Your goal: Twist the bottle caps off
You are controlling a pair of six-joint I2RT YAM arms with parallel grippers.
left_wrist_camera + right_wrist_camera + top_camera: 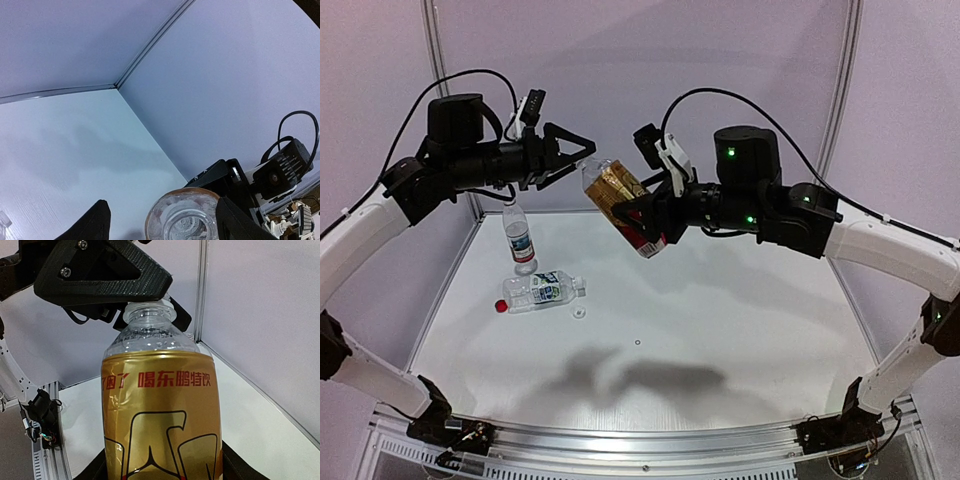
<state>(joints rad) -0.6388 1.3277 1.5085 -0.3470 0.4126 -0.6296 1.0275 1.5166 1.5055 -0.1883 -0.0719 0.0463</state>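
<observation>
**Item:** gold bottle (616, 190). It is held in the air above the middle of the tabletop (720, 320), tilted, with its neck (149, 315) pointing at my left gripper (580, 163).

**Hazards, as I judge them:**
- The neck sits nearer one of my left fingers (95, 222) than the other. Closing from here could make one pad land first and lever the bottle round in my right hold.
- The neck looks clear and threaded, and I cannot tell whether a cap is on it. Closing on a bare mouth would turn nothing and might crush the rim.
- If my right hold slips under a twist, the bottle spins with the cap, or it drops toward the middle of the tabletop.

**Jaws:**
- Left: apart, one finger either side of the neck, holding nothing.
- Right gripper (645, 218): clamped on the gold bottle's lower body.

**Other stock:**
- Standing bottle (520, 238), near the far left corner.
- Lying bottle (545, 290), just nearer me than the standing one.
- Red cap (501, 306), loose at the lying bottle's base end.
- White cap (580, 312), loose just beside its neck.
</observation>
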